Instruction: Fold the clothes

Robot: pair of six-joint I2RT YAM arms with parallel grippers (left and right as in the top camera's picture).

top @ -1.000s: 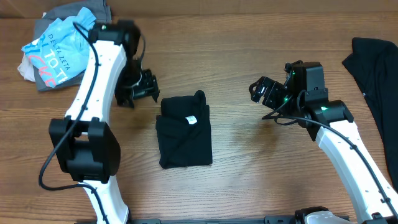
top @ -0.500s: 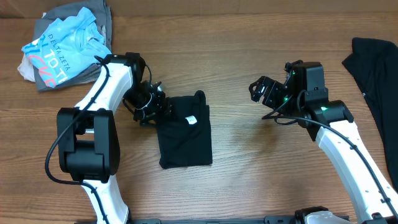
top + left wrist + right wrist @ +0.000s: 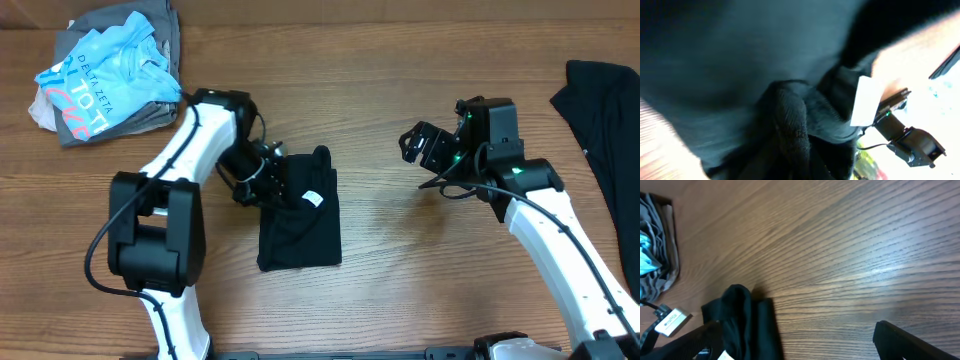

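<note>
Left end effector (image 3: 266, 179) at one (folded) T-shirt (image 3: 300, 230).

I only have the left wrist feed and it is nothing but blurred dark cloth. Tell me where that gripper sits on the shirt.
Observer: From overhead, the left gripper is at the far left corner of the folded black fabric T-shirt, over its edge. It is closed.
Operator: Give me the right arm too.
Observer: The right gripper hangs off to the shirt's right above the bare wooden table, apart from the cloth. Its wrist view shows the fingers spread with nothing between them.
Operator: List what else is waiting.
Observer: A heap of pale blue printed and grey garments lies at the far left corner, and another black garment lies at the right edge.
</note>
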